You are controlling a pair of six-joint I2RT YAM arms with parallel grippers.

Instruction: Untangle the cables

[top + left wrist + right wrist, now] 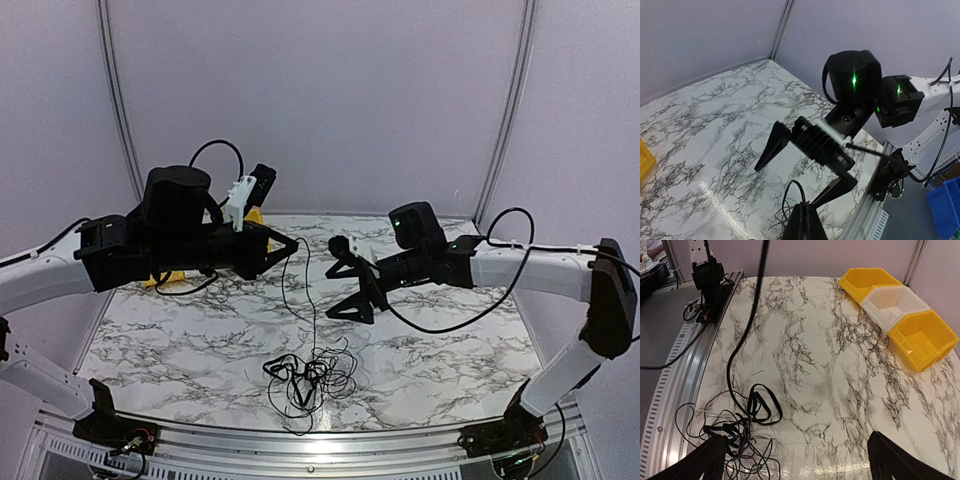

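Left gripper (289, 246) is pinched shut on a single black strand (756, 292), held up off the bench (180, 330). From the closed tips the strand drops down in a loose curve and runs into the rest of the cables (310, 378), which sit in a messy heap below the gripper, on the side toward the arm bases and close to the bench's near edge. The heap is mostly thin black loops, plus a bit of white wire mixed in at the bottom, as far as the right wrist view shows it.

Right gripper (338, 290) is spread wide with nothing between its fingers. It hangs in the air facing the left gripper, close to it but not touching. The lifted strand hangs between the two. From its own camera, the heap is down below and ahead of it, nearer one finger than the other, and the strand climbs out of the top of that shot.

Two yellow bins (920, 337) with a white bin (890, 300) between them sit in a row at the far side of the bench, well away from both grippers and from the heap.
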